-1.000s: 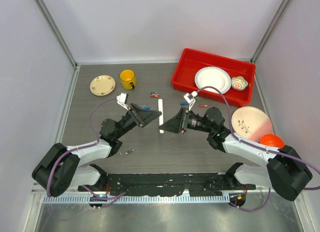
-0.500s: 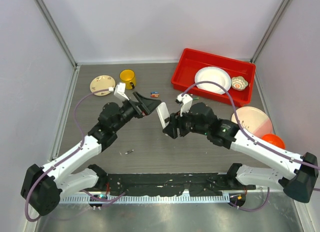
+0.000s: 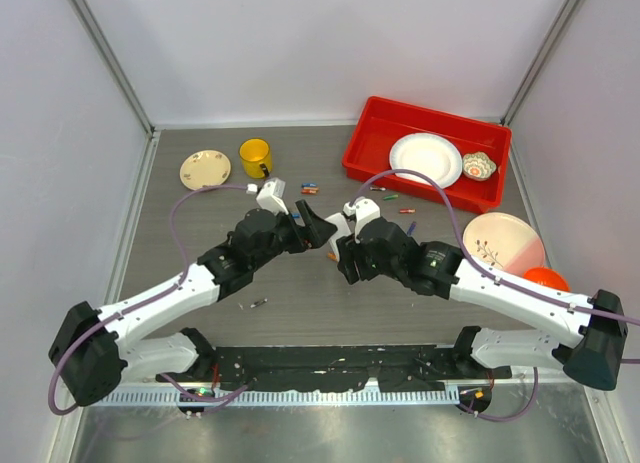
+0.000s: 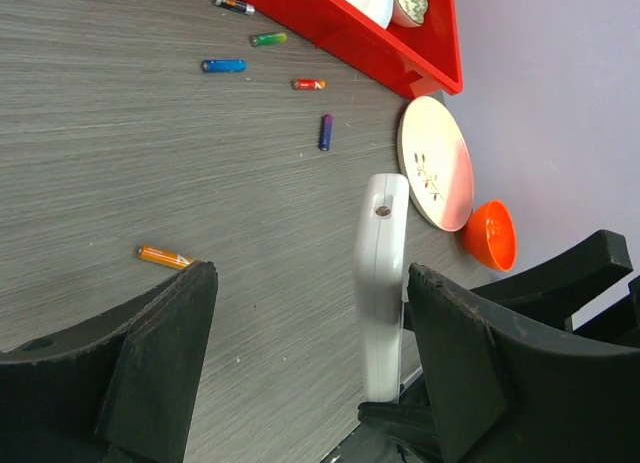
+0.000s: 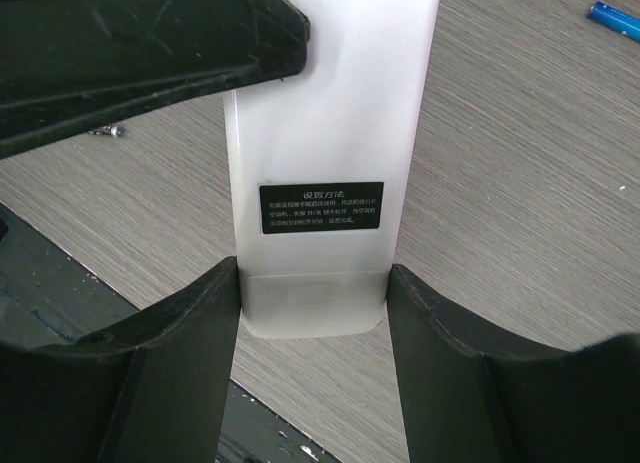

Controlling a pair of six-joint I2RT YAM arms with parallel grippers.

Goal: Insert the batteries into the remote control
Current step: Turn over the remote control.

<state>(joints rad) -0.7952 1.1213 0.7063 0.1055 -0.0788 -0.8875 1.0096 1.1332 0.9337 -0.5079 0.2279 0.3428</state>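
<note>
The remote control (image 5: pixel 325 133) is up off the table, clamped across its width by my right hand (image 5: pixel 315 303), one finger pressed on each long edge near the end, with the plain white back and its small black label (image 5: pixel 321 206) turned toward my right wrist camera. I judge the step in hand to be passing the remote to my left hand, so the grip has to stay firm and level: if the right hand twists or slackens while the left works, the handset will swing or slip out. My left hand (image 4: pixel 310 283) should come in squarely and close on the body before the right fingers let go. From the left wrist view I see the remote edge-on, standing between my left fingers, much nearer one of them; whether it touches that finger I cannot tell. The left hand is spread wide and holds nothing. The batteries (image 4: pixel 223 65) lie loose on the table beyond, well apart from both hands: an orange one (image 4: pixel 163 255) nearest my left finger, then blue, red and green ones scattered toward the red tray (image 4: pixel 330 23). None is in the remote as far as I can see, so I reckon the loading proper is not yet begun
</note>
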